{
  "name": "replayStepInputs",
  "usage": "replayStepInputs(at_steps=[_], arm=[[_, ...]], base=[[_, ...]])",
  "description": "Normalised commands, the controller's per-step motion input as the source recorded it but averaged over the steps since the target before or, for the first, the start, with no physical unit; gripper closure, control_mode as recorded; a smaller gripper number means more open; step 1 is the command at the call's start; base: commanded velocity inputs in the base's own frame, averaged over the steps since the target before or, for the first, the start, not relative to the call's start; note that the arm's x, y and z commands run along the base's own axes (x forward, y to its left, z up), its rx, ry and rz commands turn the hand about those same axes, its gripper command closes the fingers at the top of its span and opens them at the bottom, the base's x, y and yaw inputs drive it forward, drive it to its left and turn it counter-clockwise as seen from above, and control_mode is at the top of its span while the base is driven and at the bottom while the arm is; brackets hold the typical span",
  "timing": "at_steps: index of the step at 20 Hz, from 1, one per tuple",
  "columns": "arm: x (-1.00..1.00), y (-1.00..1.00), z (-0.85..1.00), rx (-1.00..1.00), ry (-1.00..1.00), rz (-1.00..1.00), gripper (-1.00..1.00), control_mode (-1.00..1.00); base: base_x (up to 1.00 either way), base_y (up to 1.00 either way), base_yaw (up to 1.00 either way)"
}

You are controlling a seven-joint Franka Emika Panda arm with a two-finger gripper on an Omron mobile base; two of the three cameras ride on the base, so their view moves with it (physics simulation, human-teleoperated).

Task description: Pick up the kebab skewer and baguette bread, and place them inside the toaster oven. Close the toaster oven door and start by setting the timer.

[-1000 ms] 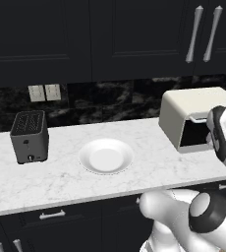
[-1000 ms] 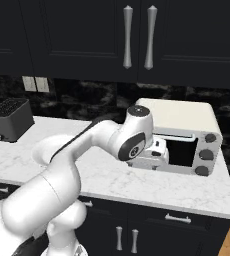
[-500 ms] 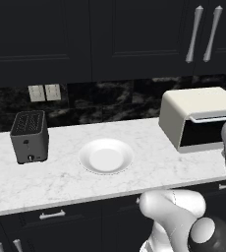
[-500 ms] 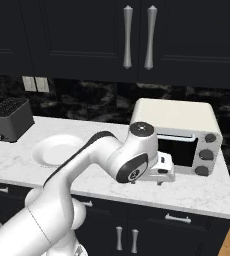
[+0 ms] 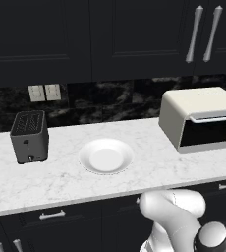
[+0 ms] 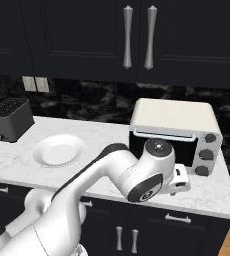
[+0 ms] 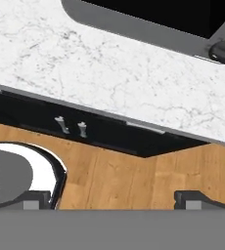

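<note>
My gripper (image 7: 112, 197) hangs released, empty, before the oven (image 6: 174, 131). The door (image 6: 159, 145) looks closed; I'd open it next.

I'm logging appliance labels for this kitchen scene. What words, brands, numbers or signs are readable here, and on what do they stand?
None can be read.
Toaster oven: no brand or lettering shows on the body; its three dark knobs carry no legible marks.
Slot toaster: no readable label; its small front knob is too small to tell.
Wall outlets: plain.
White plate, marble counter, cabinet doors: no text.
</note>
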Motion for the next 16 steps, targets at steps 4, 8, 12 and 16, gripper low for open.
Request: replayStepInputs(at_steps=[4,8,12,16], arm=[[0.02,-0.37,0.00,0.00,-0.12,0.13,-1.00,-1.00],[0.06,-0.32,0.00,-0.01,-0.15,0.12,-1.00,-1.00],[0.00,-0.13,0.00,0.00,-0.29,0.05,-1.00,-1.00],[0.07,0.00,0.00,-0.02,-0.31,0.00,-1.00,-1.00]], base=[[0.00,0.00,0.00],[0.00,0.00,0.00],[0.00,0.00,0.00],[0.00,0.00,0.00]])
